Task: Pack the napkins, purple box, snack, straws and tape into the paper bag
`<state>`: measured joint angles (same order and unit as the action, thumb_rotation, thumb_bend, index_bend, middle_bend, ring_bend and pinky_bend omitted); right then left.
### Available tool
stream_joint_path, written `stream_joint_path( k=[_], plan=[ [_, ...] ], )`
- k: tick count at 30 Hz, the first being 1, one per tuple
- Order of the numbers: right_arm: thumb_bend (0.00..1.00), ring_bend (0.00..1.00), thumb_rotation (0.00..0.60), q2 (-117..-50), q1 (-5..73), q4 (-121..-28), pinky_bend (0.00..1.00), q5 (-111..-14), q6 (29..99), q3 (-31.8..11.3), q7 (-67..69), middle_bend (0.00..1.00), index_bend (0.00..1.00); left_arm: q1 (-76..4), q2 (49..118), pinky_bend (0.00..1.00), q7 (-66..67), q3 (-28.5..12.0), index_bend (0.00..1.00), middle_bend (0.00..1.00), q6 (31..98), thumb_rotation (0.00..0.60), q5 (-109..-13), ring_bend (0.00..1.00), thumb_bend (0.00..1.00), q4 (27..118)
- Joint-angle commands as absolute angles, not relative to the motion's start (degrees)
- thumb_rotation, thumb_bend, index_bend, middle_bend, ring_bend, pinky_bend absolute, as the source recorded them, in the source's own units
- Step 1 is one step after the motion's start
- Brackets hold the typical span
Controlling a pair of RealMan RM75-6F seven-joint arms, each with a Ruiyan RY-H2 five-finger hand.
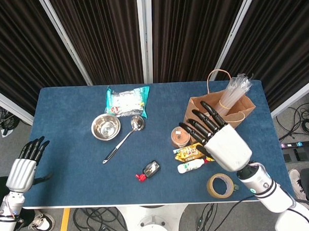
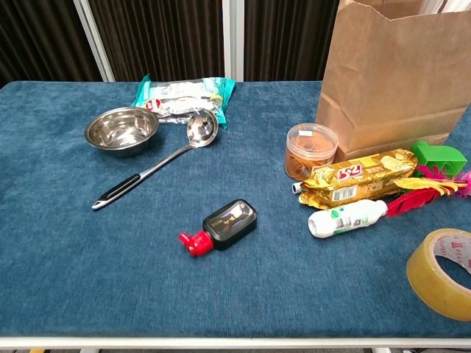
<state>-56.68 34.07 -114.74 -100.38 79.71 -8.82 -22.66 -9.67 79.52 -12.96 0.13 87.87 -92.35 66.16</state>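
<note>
With my right hand (image 1: pixel 222 143) spread wide and holding nothing above the snack (image 1: pixel 195 151) just in front of the paper bag (image 1: pixel 219 113), a sloppy descent could topple the bag, straws (image 1: pixel 234 91) included; tape (image 1: pixel 221 185) nearer me; left hand (image 1: pixel 25 165) idle, fingers apart, far off.

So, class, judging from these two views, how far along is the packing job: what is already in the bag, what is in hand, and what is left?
Done: the straws stand in the paper bag. In hand: nothing; the right hand hovers open above the snack, and the left hand hangs open off the table's edge. Left: the snack, the tape and the napkins lie on the table. The purple box cannot be seen.
</note>
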Motion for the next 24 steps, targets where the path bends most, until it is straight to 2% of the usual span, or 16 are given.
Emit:
stream_joint_path(
  k=[1,6,14,21,24],
  plan=[
    [0.00,0.17,0.600,-57.2,30.2,-114.2,0.08,-102.6,77.2,-2.8,-21.6,0.31,0.21,-9.7,79.6,0.11,-13.0,0.2,0.06,0.01,87.8,0.600,-92.5,0.00,0.16,66.1],
    [0.00,0.17,0.600,-60.3,26.8,-109.3,0.09,-101.0,75.0,2.1,-17.5,0.31,0.21,-9.7,79.6,0.11,-12.8,0.5,0.06,0.01,87.7,0.600,-92.8,0.00,0.16,66.1],
    [0.00,0.17,0.600,-64.4,21.6,-102.4,0.09,-98.8,76.8,5.4,-10.2,0.31,0.21,-9.7,78.8,0.11,-11.8,0.6,0.06,0.01,88.1,0.600,-93.1,0.00,0.16,67.3],
    [0.00,0.16,0.600,-62.2,17.6,-102.8,0.09,-98.0,78.4,8.1,-7.2,0.31,0.21,-9.7,78.4,0.11,-11.0,0.8,0.06,0.01,88.2,0.600,-93.6,0.00,0.16,68.6],
    [0.00,0.13,0.600,-60.0,16.7,-104.6,0.06,-96.0,76.2,9.5,-7.9,0.31,0.20,-9.7,78.3,0.11,-10.7,0.9,0.06,0.01,88.4,0.600,-93.8,0.00,0.16,69.0]
  ],
)
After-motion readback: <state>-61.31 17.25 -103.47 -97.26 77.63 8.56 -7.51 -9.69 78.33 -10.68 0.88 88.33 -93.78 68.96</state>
